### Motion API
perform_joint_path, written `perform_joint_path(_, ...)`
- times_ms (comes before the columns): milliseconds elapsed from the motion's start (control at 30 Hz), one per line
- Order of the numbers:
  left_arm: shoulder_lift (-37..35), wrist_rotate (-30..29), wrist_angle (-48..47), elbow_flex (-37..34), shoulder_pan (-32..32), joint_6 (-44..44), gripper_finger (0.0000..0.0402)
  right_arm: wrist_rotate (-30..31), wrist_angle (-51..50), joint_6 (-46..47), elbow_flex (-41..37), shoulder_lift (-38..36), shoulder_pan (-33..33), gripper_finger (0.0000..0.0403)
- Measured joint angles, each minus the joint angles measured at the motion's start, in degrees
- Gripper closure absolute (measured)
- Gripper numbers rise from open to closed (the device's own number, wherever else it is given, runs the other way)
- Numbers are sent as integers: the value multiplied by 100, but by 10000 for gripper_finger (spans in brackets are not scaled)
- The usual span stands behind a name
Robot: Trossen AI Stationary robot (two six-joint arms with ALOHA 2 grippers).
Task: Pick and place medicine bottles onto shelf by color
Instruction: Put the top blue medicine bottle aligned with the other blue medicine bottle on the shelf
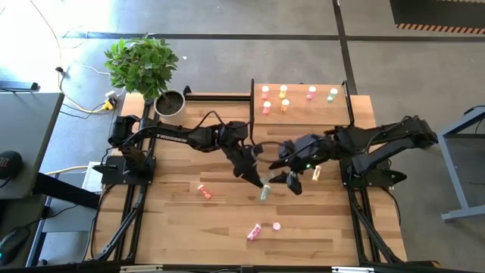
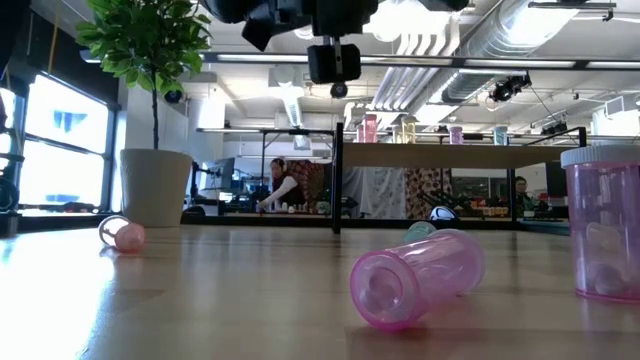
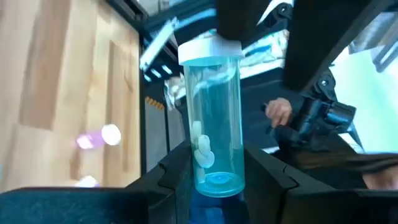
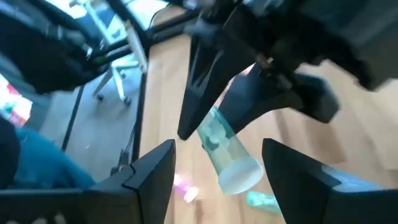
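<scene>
Gripping teal bottle (image 3: 212, 118), left hand (image 3: 214, 177), base visible

Daylight fills the scene evenly, and the tabletop (image 1: 189, 220) in the high view is bright with only soft, short shadows under the arms. In the low view, big windows (image 2: 60, 150) at one side glow nearly white and ceiling lamps (image 2: 505, 88) add small glare spots; the near pink bottle (image 2: 420, 275) is slightly soft, the far room sharper. Both wrist views are smeared with blur, and the background behind the clear bottle (image 3: 211, 118) is washed out and indistinct.
</scene>
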Motion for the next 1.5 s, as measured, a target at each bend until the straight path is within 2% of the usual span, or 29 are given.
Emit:
perform_joint_path(167, -2, -339, 10, 2, 251, 487, 297, 665, -19, 292, 0, -467, -218, 172)
perform_joint_path(400, -2, -1262, 214, 2, 598, 1451, 297, 1818, 4, 1113, 0, -1063, -689, 171)
perform_joint_path(500, -2, -1695, 537, 2, 715, 1801, 297, 2062, 5, 1389, 0, -1266, -920, 171)
perform_joint_path(767, -4, -3139, 1303, 2, 913, 2826, 296, 1951, 3, 1325, 0, -1569, -1584, 171)
perform_joint_path(1067, -4, -4843, 1383, 2, 787, 4328, 296, 1586, 7, 837, 0, -1340, -2111, 171)
perform_joint_path(1333, -4, -5327, 1379, 2, 534, 5562, 296, 1141, -43, 863, 0, -1042, -2343, 171)
perform_joint_path(1500, -4, -5559, 1369, 2, 401, 5817, 296, 951, -113, 1019, 0, -983, -2352, 171)
